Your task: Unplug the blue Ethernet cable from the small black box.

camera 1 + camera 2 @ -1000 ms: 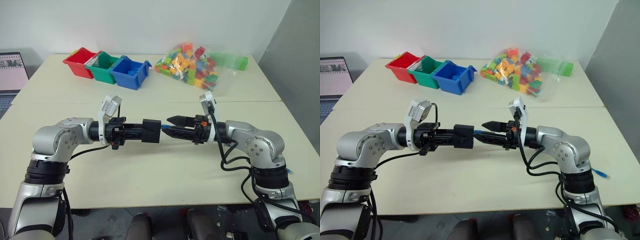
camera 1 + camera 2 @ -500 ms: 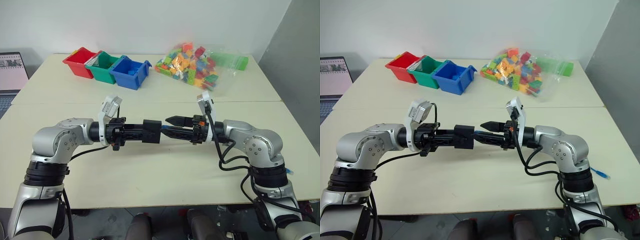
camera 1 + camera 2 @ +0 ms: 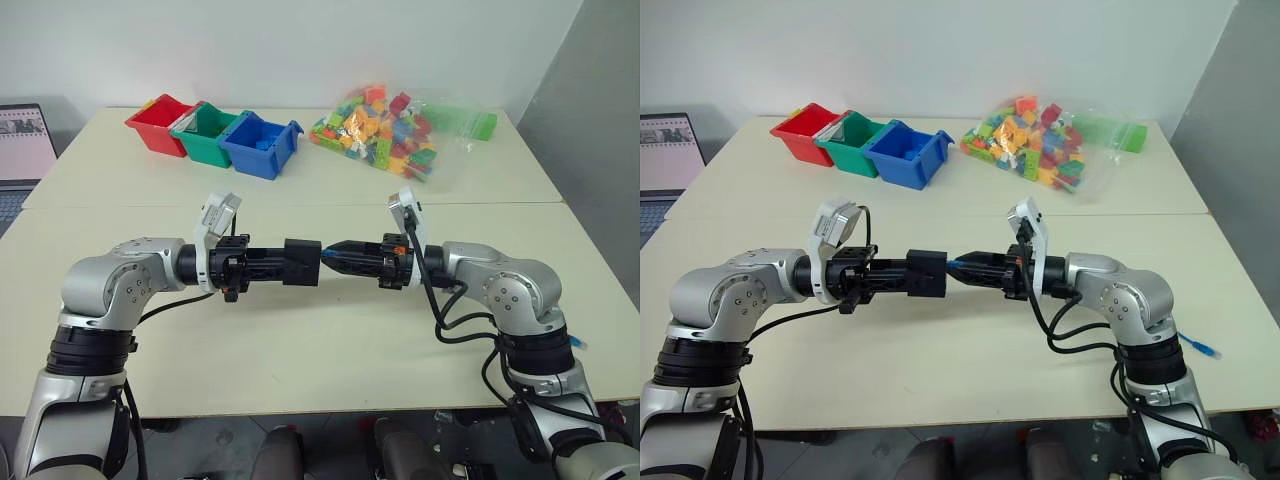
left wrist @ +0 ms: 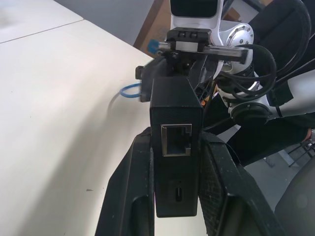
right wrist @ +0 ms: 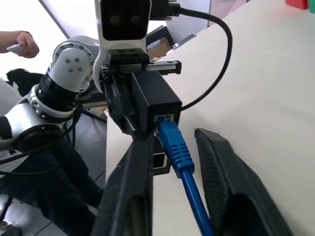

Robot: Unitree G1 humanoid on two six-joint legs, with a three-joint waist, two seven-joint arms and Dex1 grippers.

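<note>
Cable (image 5: 173, 142) lies between right jaws, plugged into box (image 5: 155, 96).

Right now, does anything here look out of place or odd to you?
Only one small thing: a loose blue cable end lies on the table top, beside the robot's right arm. Everything else looks tidy; the toy bricks stay inside their clear bag.

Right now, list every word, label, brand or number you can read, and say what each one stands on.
No text can be read.
The laptop screen at the table's edge shows content too small to read.
The small black box carries no visible lettering.
</note>
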